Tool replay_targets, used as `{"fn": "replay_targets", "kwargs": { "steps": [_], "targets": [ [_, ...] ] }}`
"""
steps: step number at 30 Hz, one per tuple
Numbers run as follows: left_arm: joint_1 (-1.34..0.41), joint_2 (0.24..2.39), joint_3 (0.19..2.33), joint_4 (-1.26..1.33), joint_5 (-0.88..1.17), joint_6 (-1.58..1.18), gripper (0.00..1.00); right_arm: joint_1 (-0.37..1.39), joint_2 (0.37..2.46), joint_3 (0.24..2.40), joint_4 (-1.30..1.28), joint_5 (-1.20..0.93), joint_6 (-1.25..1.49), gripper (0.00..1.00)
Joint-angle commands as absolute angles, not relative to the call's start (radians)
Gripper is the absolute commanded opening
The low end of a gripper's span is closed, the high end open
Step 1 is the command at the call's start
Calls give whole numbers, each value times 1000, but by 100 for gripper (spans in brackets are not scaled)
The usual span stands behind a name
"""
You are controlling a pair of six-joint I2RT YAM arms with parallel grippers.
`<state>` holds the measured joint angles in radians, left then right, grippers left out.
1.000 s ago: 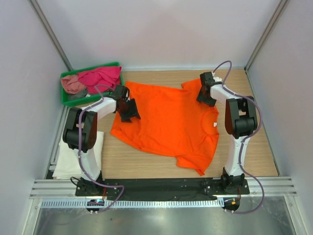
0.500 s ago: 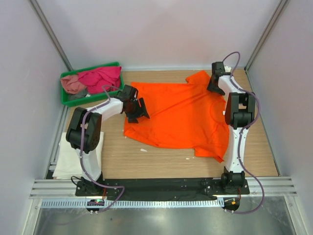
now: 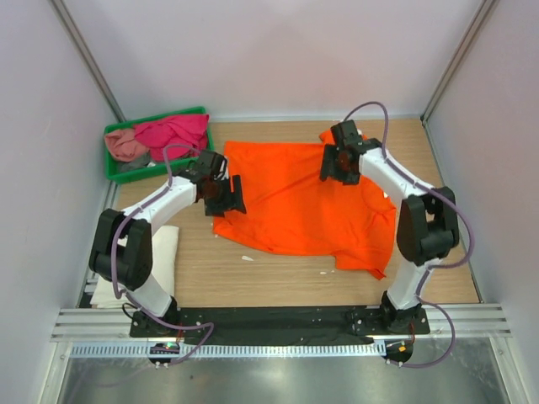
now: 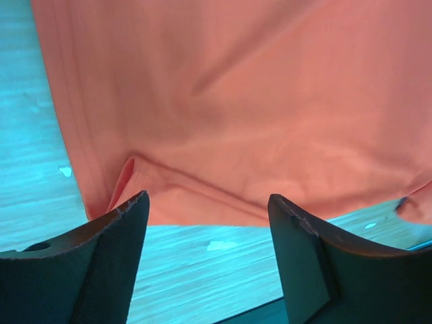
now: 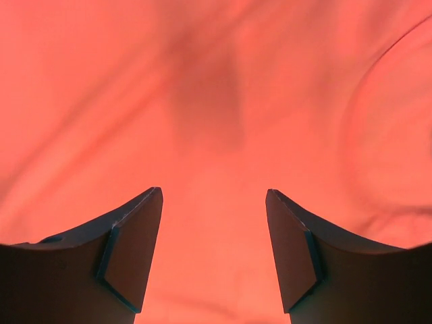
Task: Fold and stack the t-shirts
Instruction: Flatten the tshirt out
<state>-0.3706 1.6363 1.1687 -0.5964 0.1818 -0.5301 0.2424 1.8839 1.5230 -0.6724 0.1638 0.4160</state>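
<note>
Orange t-shirt (image 3: 295, 210) lies spread on the table (image 3: 278, 282), covering the middle and reaching toward the far right corner; cloth mostly flat, shallow wrinkles, hem line running along its left side. Near edge of the shirt is ragged, with one flap hanging toward the near right. Left wrist view: the shirt (image 4: 236, 101) fills the upper frame, and a small lip of cloth is turned over at its near left corner, bare wood beyond it. Right wrist view: nothing but orange cloth (image 5: 216, 88), with a curved seam at the right side. Left gripper (image 3: 226, 195) sits at the shirt's left edge, jaws spread, nothing between them; in its own camera the left gripper (image 4: 206, 202) has both fingers apart just above the cloth's border. Right gripper (image 3: 335, 164) is over the far part of the shirt, jaws likewise spread and empty; in its own view the right gripper (image 5: 214, 196) hangs above the fabric, and contact cannot be judged. White t-shirt (image 3: 166, 248) lies flat at the near left edge of the table, partly hidden by the left arm. Green tray (image 3: 157, 114) stands in the far left corner, holding a crumpled magenta t-shirt (image 3: 173, 133) and, at its left, a dusty pink t-shirt (image 3: 125, 145). A few small white specks (image 3: 247, 257) dot the wood near the orange shirt's near edge.
</note>
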Motion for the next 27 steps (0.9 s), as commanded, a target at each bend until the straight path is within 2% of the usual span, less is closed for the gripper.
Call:
{"fn": "replay_targets", "kwargs": {
  "steps": [1, 2, 5, 13, 18, 19, 21, 22, 25, 27],
  "targets": [
    [-367, 1611, 1129, -609, 230, -486, 73, 301, 1712, 1372, -755, 63, 463, 69],
    [-367, 1591, 1114, -603, 223, -483, 77, 304, 1619, 1276, -753, 34, 478, 69],
    [-367, 1592, 1097, -583, 204, -460, 81, 304, 1513, 1114, -752, 17, 500, 69],
    [-365, 1655, 1071, -485, 201, -388, 77, 304, 1289, 937, -755, -31, 590, 69],
    [-364, 1655, 1016, -531, 199, -432, 73, 304, 1259, 897, -759, -44, 635, 69],
    [-364, 1634, 976, -546, 213, -446, 67, 304, 1250, 894, -759, -44, 638, 69],
    [-362, 1573, 922, -589, 236, -483, 59, 302, 1243, 891, -756, -38, 644, 69],
    [-364, 1463, 896, -606, 247, -533, 52, 304, 1239, 893, -756, -35, 643, 69],
    [-364, 1187, 776, -650, 293, -627, 50, 304, 1241, 900, -765, -22, 634, 69],
    [-380, 1061, 744, -664, 244, -658, 55, 302, 1246, 902, -765, -8, 626, 69]
  ]
}}
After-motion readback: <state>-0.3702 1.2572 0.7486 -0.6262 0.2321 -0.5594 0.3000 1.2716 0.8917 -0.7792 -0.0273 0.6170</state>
